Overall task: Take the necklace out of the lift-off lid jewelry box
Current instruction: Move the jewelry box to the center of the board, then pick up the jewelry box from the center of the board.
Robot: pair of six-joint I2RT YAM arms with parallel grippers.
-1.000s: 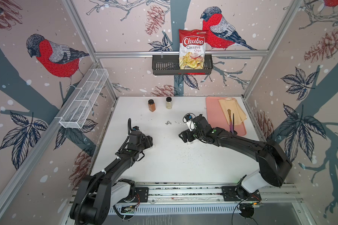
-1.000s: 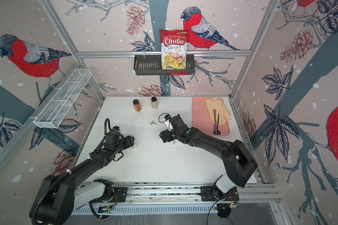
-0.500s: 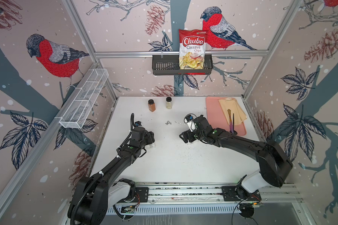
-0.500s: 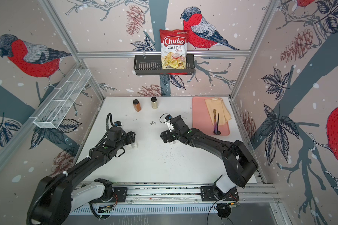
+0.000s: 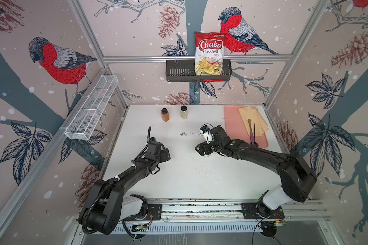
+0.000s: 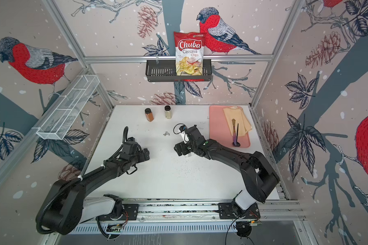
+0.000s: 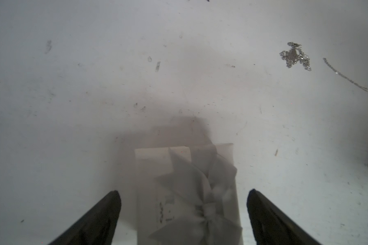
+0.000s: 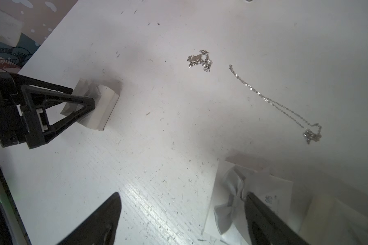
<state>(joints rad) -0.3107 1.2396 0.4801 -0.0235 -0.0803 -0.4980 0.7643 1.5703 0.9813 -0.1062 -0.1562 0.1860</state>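
Left gripper (image 7: 183,192): fingers wide apart, one on each side of a bowed white box (image 7: 153,169), with a gap showing on both sides. The box sits on the table (image 5: 200,180) under its own weight, nothing pinching it. My read: it is about to be grasped.

Right gripper (image 8: 183,194): also spread, nothing between the fingers. It hangs clear of the table beside a second bowed piece (image 8: 270,186), lid or box I cannot tell. One finger crosses in front of the bow; contact unclear.

Jewelry: a bunched necklace (image 8: 199,60) and just beside it a stretched chain (image 8: 274,104), both on bare tabletop between the two arms, well apart from either bowed piece. Which one the task means I cannot say.

Judgement: even with the chains lying outside, the removal does not look done yet
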